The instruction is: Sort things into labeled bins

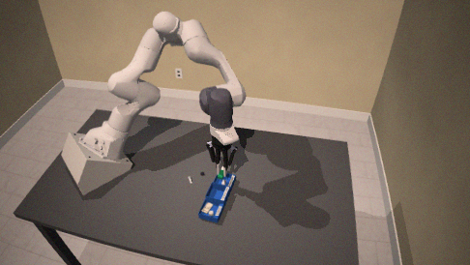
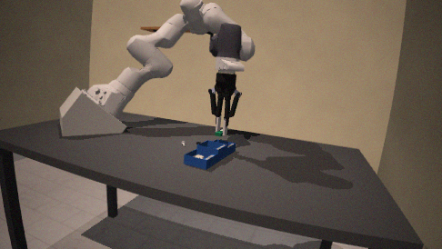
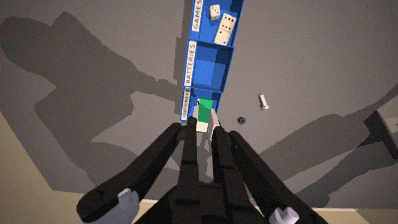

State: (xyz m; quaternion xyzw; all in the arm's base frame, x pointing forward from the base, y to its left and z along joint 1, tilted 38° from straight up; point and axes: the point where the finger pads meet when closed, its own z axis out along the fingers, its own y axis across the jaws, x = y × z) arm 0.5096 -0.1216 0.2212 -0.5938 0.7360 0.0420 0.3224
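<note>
My gripper (image 1: 220,168) (image 2: 221,131) (image 3: 203,113) is shut on a small green and white block (image 1: 220,172) (image 2: 218,133) (image 3: 203,111). It holds the block a little above the end compartment of the blue three-part bin (image 1: 227,198) (image 2: 200,162) (image 3: 206,67), at the end nearest the robot base. The bin's labels read GAMES and BATTERIES; the third label, beside the block, is too small to read. A die (image 3: 215,11) and a domino (image 3: 225,27) lie in the GAMES compartment. The BATTERIES compartment shows only blue floor.
A small white bolt (image 1: 190,179) (image 2: 183,143) (image 3: 263,101) and a tiny black nut (image 1: 202,173) (image 3: 240,120) lie on the dark table left of the bin. The robot base (image 1: 92,160) stands at the table's left end.
</note>
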